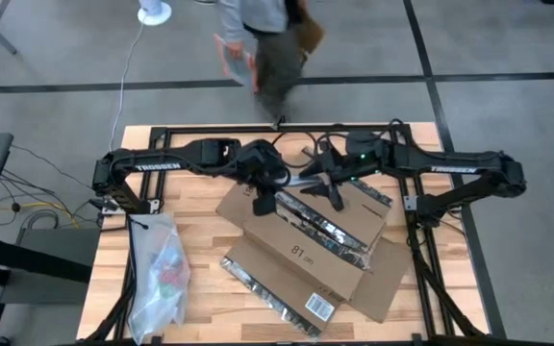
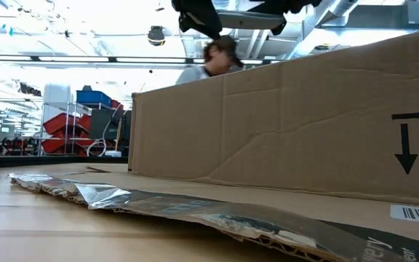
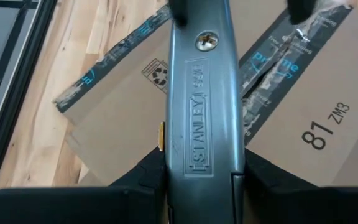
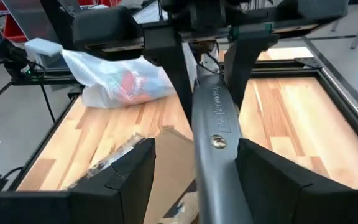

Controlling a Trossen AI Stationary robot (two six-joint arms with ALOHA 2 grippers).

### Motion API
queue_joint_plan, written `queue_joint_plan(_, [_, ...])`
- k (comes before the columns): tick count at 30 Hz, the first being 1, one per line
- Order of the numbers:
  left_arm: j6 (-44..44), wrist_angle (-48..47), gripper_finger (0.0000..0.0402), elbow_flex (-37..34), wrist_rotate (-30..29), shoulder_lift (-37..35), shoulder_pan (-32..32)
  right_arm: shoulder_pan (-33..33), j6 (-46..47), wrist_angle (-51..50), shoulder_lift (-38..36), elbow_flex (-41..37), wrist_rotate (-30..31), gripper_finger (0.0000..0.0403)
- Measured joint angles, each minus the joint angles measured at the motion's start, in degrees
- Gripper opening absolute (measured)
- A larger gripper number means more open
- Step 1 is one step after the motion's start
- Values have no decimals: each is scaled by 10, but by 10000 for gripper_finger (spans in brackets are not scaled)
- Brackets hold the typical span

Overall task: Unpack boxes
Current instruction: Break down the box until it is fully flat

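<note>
The brown cardboard shipping box (image 1: 301,252) lies in the middle of the tabletop, flaps spread open, printed "81", barcode label near the front edge.

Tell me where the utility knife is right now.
The utility knife is held above the cardboard box, near the table's back middle, with the left gripper and right gripper both around it.
</note>
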Motion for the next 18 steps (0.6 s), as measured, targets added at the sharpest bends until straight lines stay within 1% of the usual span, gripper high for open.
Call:
queue_joint_plan(5, [14, -11, 98, 0, -11, 0, 0, -3, 0, -11, 0, 0, 1, 207])
queue_joint_plan(8, [19, -12, 98, 0, -12, 0, 0, -4, 0, -46, -18, -1, 2, 207])
queue_joint_plan(14, [18, 9, 91, 1, -12, -12, -1, -22, 4, -65, -52, -1, 8, 200])
queue_joint_plan(15, [18, 10, 86, 1, -12, -13, -3, -23, 4, -65, -55, -1, 8, 199])
queue_joint_plan(16, [19, 15, 70, 1, -13, -13, -4, -23, 4, -65, -57, -1, 8, 198])
queue_joint_plan(17, [21, 18, 40, 1, -11, -15, -5, -26, 4, -67, -57, 0, 7, 197])
queue_joint_plan(18, [21, 22, 29, 0, -10, -17, -7, -28, 4, -70, -57, 0, 6, 196])
